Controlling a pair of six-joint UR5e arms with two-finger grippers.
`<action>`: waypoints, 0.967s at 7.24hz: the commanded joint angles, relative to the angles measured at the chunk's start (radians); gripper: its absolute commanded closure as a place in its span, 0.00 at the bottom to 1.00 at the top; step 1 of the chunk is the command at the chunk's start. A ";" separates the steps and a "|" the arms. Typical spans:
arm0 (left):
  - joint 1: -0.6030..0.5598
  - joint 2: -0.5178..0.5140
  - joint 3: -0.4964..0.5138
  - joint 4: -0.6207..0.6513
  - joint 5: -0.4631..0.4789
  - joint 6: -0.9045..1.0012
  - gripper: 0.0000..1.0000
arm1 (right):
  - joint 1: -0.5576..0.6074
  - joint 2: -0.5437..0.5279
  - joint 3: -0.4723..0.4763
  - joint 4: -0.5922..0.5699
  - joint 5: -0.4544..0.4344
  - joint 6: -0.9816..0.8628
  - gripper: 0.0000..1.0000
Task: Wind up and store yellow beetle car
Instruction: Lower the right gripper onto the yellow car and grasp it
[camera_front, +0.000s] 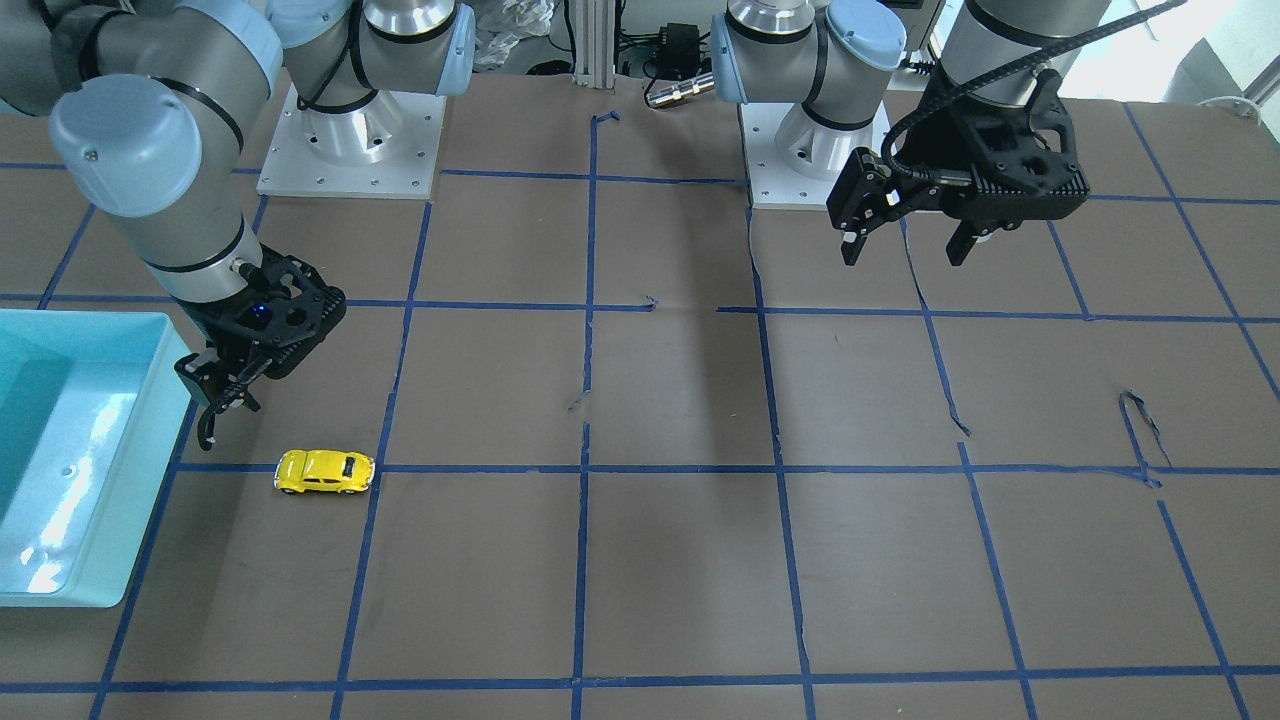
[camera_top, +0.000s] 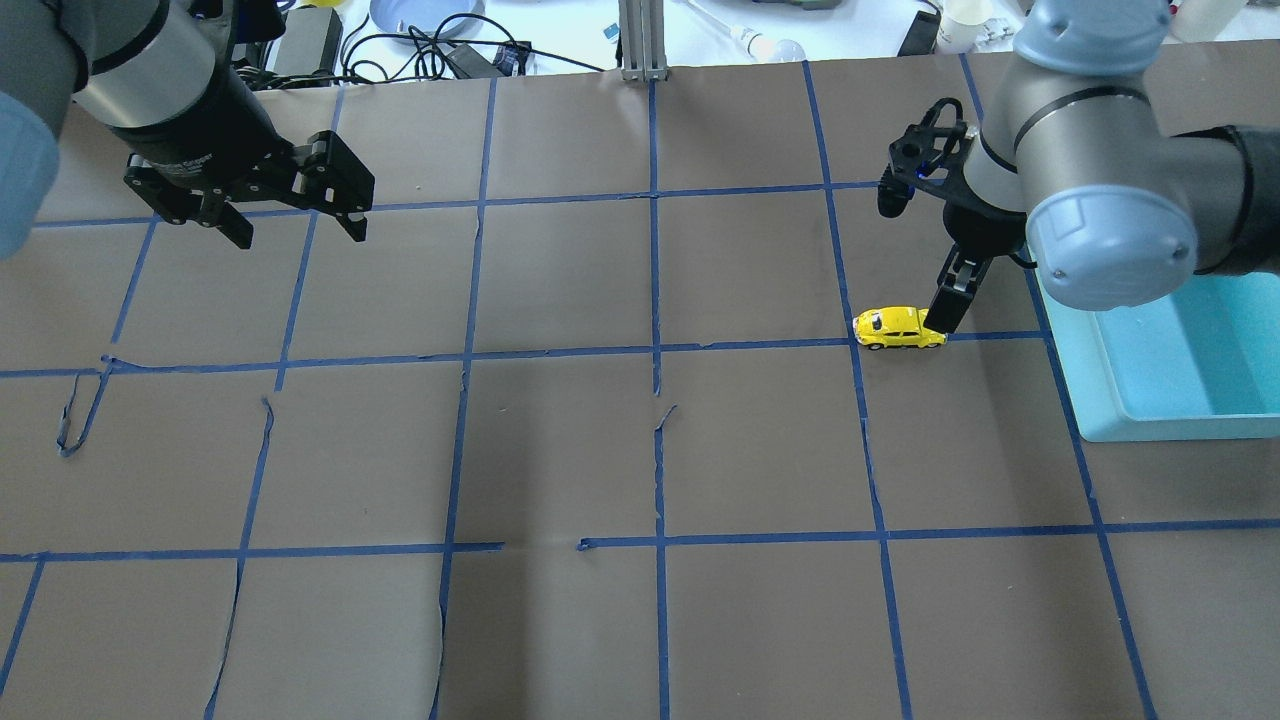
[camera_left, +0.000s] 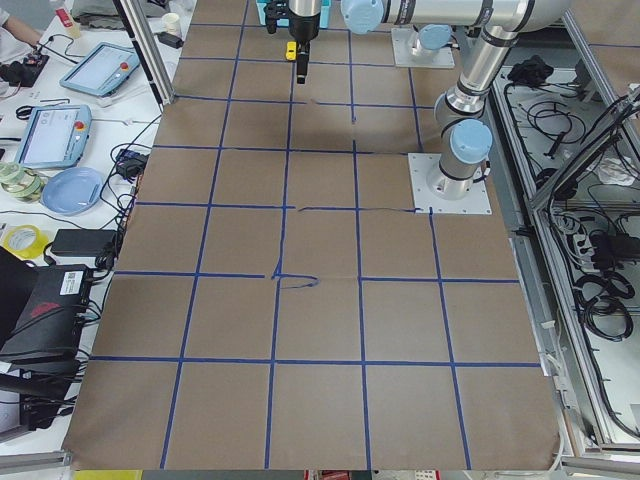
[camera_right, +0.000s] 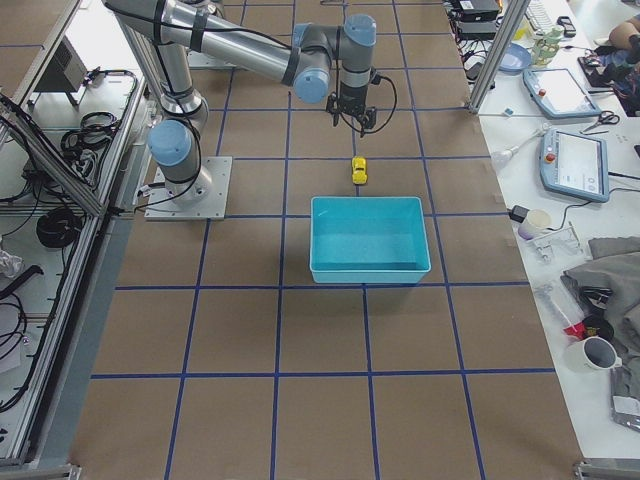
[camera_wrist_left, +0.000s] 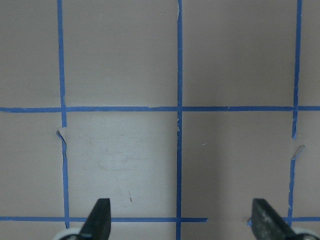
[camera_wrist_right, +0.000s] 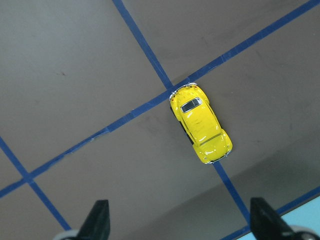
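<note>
The yellow beetle car (camera_front: 324, 471) stands on its wheels on the brown paper, across a blue tape line. It also shows in the overhead view (camera_top: 898, 328) and in the right wrist view (camera_wrist_right: 200, 124). My right gripper (camera_front: 225, 415) hangs open and empty above the table, close beside the car without touching it. In the right wrist view (camera_wrist_right: 180, 225) its jaws stand wide apart with the car just ahead of them. My left gripper (camera_front: 905, 250) is open and empty, raised far across the table, and its wrist view (camera_wrist_left: 182, 225) shows only taped paper.
A light-blue bin (camera_front: 150, 400) stands open right beside the right gripper, a short way from the car; its wall also shows in the overhead view (camera_top: 1150, 425). Both arm bases are bolted at the robot's side of the table. Blue tape lines grid the paper.
</note>
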 joint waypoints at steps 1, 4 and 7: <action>-0.007 -0.012 0.020 -0.018 0.000 -0.016 0.00 | -0.023 0.094 0.037 -0.204 0.002 -0.298 0.00; -0.015 -0.012 0.017 -0.018 0.002 -0.024 0.00 | -0.023 0.208 0.046 -0.312 0.070 -0.425 0.00; -0.015 -0.014 0.014 -0.012 0.009 -0.022 0.00 | -0.023 0.255 0.041 -0.312 0.081 -0.449 0.03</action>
